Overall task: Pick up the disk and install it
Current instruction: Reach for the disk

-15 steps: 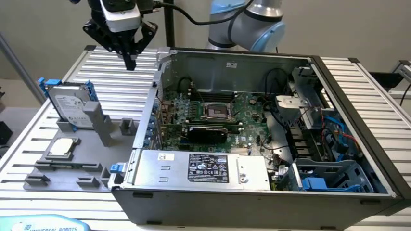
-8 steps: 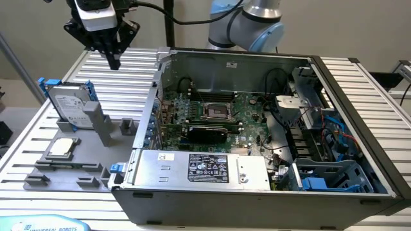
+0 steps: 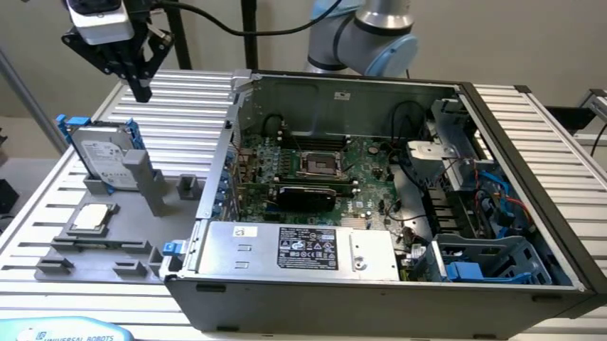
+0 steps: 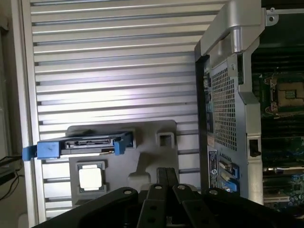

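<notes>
The disk (image 3: 102, 155), a silver-grey drive with a white label in a blue carrier frame, stands on edge in a slot of the grey holder (image 3: 104, 234) at the exterior view's left. My gripper (image 3: 141, 91) hangs in the air above and slightly behind it, fingers shut and pressed together, holding nothing. From the wrist camera I look down on the disk (image 4: 83, 145) edge-on, with its blue tabs at both ends, and my shut fingertips (image 4: 166, 176) sit apart from it over the holder.
An open computer case (image 3: 379, 206) with motherboard, grey power-supply box (image 3: 298, 247) and blue drive cage (image 3: 488, 259) sits at the exterior view's right. A small square CPU chip (image 3: 93, 217) lies on the holder. Slatted metal table (image 3: 190, 99) lies underneath.
</notes>
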### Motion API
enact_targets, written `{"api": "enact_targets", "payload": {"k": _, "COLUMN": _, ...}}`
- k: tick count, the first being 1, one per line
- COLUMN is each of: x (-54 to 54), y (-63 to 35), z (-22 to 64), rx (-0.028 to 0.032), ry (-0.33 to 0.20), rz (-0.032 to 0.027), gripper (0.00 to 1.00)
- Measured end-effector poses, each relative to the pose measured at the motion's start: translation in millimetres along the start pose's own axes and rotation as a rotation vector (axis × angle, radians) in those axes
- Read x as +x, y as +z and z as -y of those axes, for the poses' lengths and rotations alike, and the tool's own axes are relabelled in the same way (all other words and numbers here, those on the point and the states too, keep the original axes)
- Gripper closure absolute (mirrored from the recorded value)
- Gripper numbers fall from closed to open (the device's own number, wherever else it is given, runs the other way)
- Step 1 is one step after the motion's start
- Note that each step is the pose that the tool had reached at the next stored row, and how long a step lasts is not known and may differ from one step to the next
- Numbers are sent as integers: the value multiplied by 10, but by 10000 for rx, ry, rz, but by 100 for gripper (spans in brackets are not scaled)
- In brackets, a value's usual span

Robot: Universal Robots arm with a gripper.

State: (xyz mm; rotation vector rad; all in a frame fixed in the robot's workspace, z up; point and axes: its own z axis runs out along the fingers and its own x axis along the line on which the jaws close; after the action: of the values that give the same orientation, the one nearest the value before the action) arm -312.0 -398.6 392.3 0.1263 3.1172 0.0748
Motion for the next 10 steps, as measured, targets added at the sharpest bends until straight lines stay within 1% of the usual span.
{"api": "enact_targets", "payload": {"k": 6, "x": 269, "y": 4, "z": 19, "rx": 1, "ry": 1, "rz": -7, "gripper": 89}}
{"api": "enact_targets", "payload": {"k": 10, "x": 450, "y": 17, "z": 31, "rx": 3, "ry": 2, "rz": -38, "gripper": 89}}
